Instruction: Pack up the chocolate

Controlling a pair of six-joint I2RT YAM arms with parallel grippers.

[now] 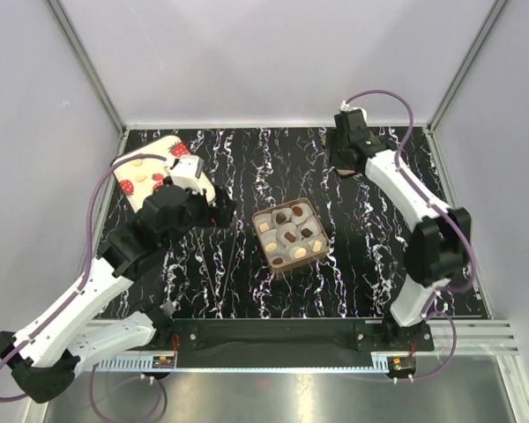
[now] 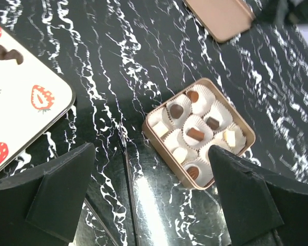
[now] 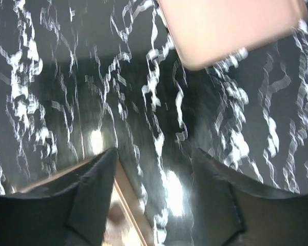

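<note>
A square tan box (image 1: 322,250) holds several white paper cups with dark brown and cream chocolates (image 1: 288,234); it also shows in the left wrist view (image 2: 155,137). A white tray with strawberry prints (image 1: 163,145) at the far left carries a few loose cream chocolates (image 1: 142,178) and, in the left wrist view, a dark one (image 2: 5,54). My left gripper (image 1: 224,212) (image 2: 151,197) is open and empty, above the table between tray and box. My right gripper (image 1: 339,169) (image 3: 154,189) is open and empty at the far right, above the table near the tan lid (image 3: 231,25).
The tan lid also shows at the top of the left wrist view (image 2: 220,18); in the top view the right arm hides it. A corner of the box (image 3: 126,202) shows by the right gripper's left finger. Grey walls close the marbled black table on three sides.
</note>
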